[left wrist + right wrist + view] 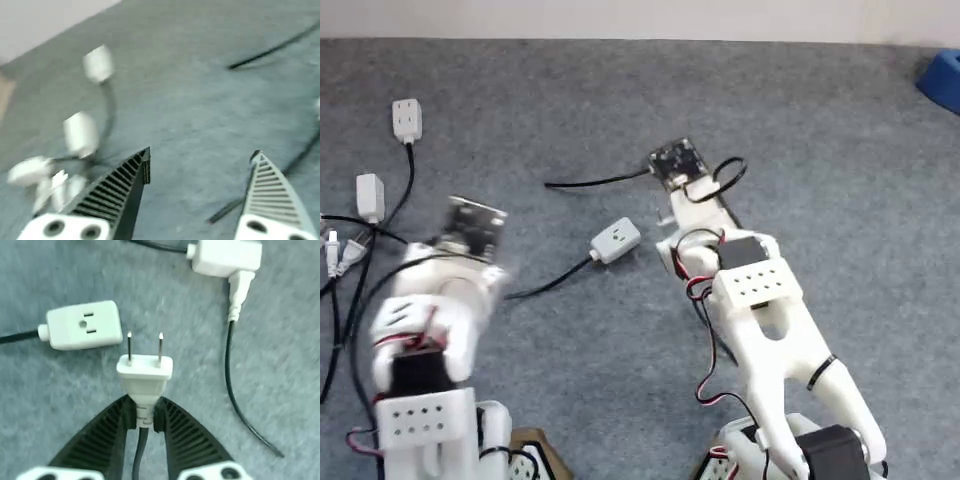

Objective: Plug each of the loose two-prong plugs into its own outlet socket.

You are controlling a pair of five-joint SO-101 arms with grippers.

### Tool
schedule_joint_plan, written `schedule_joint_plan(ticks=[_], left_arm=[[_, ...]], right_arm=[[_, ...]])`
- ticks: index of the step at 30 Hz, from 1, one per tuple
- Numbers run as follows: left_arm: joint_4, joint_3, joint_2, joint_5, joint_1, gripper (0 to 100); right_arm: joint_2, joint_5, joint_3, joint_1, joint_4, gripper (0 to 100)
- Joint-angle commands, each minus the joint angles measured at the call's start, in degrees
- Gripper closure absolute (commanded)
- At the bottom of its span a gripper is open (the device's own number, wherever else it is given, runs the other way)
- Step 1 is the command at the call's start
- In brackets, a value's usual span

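My right gripper (144,401) is shut on the neck of a white two-prong plug (145,372), whose prongs point away from it above the grey carpet. A white outlet socket (84,325) on a black cord lies just beyond the prongs and to one side, face up; it also lies mid-floor (616,240). A second white socket (227,257) lies farther off with a white plug (239,287) joined to it. My left gripper (201,152) is open over bare carpet. Beyond it lie two white sockets (98,64) (80,132) and loose white plugs (30,171).
Black cords (590,182) run across the carpet between the arms and along the left side (350,300). Two sockets (407,120) (370,197) and plugs (335,250) sit at the far left. A blue object (945,80) is at the right edge.
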Motion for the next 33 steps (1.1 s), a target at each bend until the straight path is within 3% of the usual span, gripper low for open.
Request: schedule_joint_plan(ticks=[1,6,12,18,26,33], left_arm=[[-8.00,2.59,7.25,1.14,8.22,69],[-7.56,-12.97,31.96,5.10,9.01,69],[6.24,-39.43,62.73,4.92,14.37,69],[10.73,-57.27,78.55,5.01,22.81,69],[10.99,-82.15,102.64,4.66,21.14,70],[20.40,-95.69,111.87,1.85,18.68,70]], right_arm=[[-2.59,0.35,-1.01,4.62,9.01,99.1],[-11.12,-3.78,-2.33,15.08,16.31,99.1],[-20.79,-3.87,5.76,13.85,16.13,99.2],[-20.79,-3.96,8.92,13.93,15.69,99.2],[-21.32,-2.46,11.56,13.85,15.69,99.2],[-21.14,-2.29,11.30,13.76,15.52,99.2]])
